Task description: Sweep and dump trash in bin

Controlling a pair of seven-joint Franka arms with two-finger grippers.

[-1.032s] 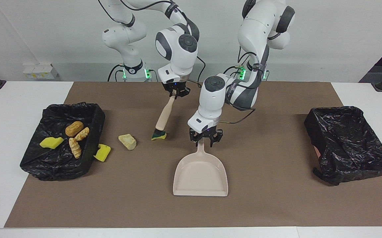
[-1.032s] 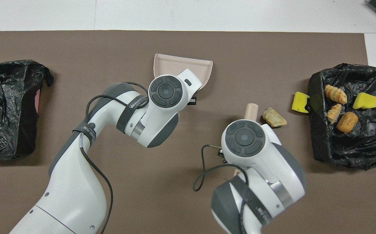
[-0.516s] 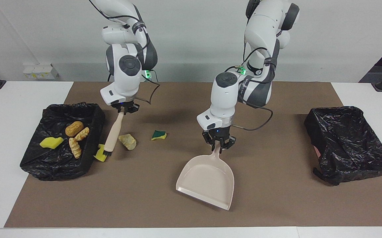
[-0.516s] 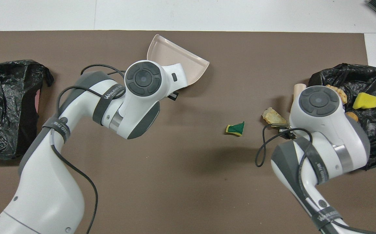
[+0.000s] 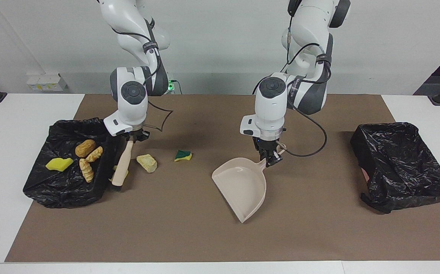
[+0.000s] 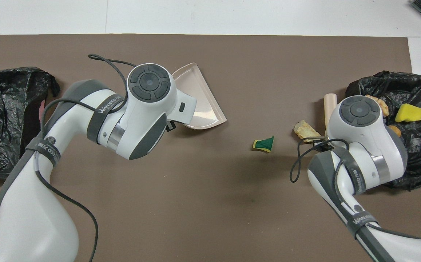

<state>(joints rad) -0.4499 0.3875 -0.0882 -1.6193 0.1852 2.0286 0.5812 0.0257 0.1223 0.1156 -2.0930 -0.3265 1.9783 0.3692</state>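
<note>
1. Trash lies at the right arm's end of the surface, where the right hand point(image 5: 130, 137) is clamped on the handle of the beige brush point(image 5: 123, 163).
2. That brush slants down from the hand, its bristle end on the brown mat point(image 5: 189, 236) just beside the black-lined bin point(image 5: 67, 190) that holds scraps.
3. A yellow sponge piece point(image 5: 115, 169) shows partly from under the brush, against the bin's wall.
4. Close by on the mat sit a pale beige chunk point(image 5: 147, 163) and, farther toward the middle, a green-and-yellow sponge scrap point(image 5: 183, 155).
5. Inside the bin lie a yellow sponge point(image 5: 59, 164), a rounded brown roll point(image 5: 85, 148) and two longer bread-like rolls point(image 5: 86, 170).
6. The left hand point(image 5: 270, 156) is closed on the handle of the beige dustpan point(image 5: 241, 184) over the middle of the mat.
7. The pan is turned with its open mouth toward the scraps; whether its edge touches the mat I cannot tell.
8. A second black-lined bin point(image 5: 402, 167) stands at the left arm's end, well apart from everything else.
</note>
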